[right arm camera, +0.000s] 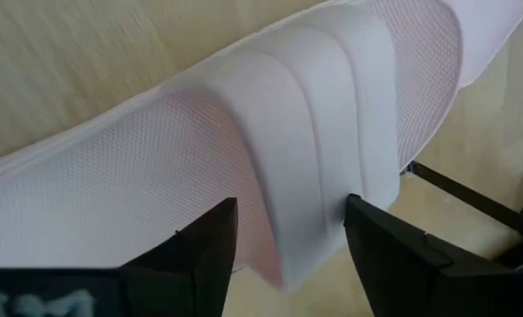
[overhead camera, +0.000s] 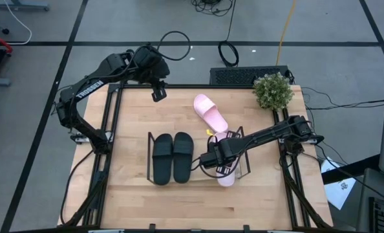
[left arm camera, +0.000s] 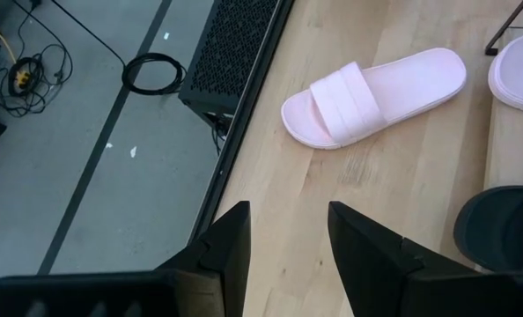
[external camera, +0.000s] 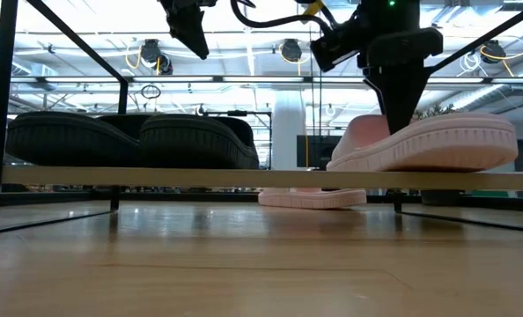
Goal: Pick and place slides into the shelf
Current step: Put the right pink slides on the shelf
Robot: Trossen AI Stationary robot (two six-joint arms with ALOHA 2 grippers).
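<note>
Two black slides (overhead camera: 172,157) lie side by side, soles down, on the left part of the shelf (external camera: 270,176). One pink slide (external camera: 429,145) rests on the shelf's right part, with my right gripper (right arm camera: 288,238) coming down on it from above. Its fingers stand apart on either side of the strap's edge (right arm camera: 314,220). The other pink slide (left arm camera: 376,92) lies sole down on the table beyond the shelf. My left gripper (left arm camera: 288,238) hangs open and high over the table's far left, holding nothing. My right gripper has the pink slide's strap edge (right arm camera: 314,220) between its parted fingers, which point down from above. Whether either finger touches the strap, I cannot tell. The slide rests on the shelf's plate.
A small potted plant (overhead camera: 273,90) stands at the table's far right corner, next to a black box (overhead camera: 244,76) just past the far edge. Bare wood lies in front of the shelf, toward the near edge.
</note>
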